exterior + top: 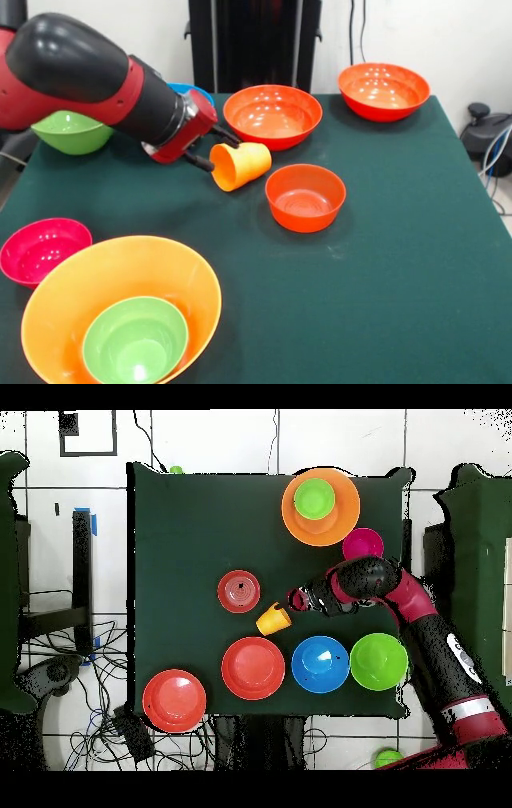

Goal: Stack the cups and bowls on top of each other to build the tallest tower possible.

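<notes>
Tower barely begun: the small green bowl [134, 342] sits nested inside the largest orange bowl [72, 300] at about 7 o'clock in the front view, and nothing is stacked above it yet. The orange cup [239, 166] lies tipped on its side near mid-surface, mouth toward the arm, not gripped by the gripper [210, 151]; the jaws are fully open beside the cup's rim. The small red-orange bowl [305, 197] rests upright just beside the cup at its 4 o'clock, apart from it. Loose and unstacked: pink bowl [42, 250] at 8 o'clock beside the big orange bowl, a second green bowl [70, 132] at 10 o'clock, a blue bowl [319, 664] mostly hidden behind the arm in the front view, and two wider red-orange bowls [272, 116] [383, 90] toward 12 and 1 o'clock. The arm reaches in low and nearly level over the dark green surface [400, 264], wrist angled down to the cup. Judgement: most of the stacking is left; the cup needs carrying to the nested pair.
</notes>
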Tool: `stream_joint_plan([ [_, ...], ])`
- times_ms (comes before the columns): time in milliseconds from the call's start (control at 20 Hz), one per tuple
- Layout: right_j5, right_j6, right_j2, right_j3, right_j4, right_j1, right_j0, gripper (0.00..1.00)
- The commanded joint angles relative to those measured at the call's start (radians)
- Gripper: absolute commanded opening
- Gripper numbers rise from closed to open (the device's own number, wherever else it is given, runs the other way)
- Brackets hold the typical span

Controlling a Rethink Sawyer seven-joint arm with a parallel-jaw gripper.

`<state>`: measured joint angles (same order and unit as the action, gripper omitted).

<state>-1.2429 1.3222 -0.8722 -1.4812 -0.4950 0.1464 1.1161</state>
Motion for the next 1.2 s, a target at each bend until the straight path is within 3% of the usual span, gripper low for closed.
stream_joint_plan([
  [50,0.049,-0.202,0.094,-0.06,-0.124,0.027,0.017,1.0],
  [400,0.104,-0.198,0.106,-0.092,-0.156,-0.027,0.07,1.0],
  [850,0.204,-0.171,0.118,-0.108,-0.196,-0.118,0.086,1.0],
  [1200,0.237,-0.121,0.096,-0.154,-0.155,-0.105,0.081,1.0],
])
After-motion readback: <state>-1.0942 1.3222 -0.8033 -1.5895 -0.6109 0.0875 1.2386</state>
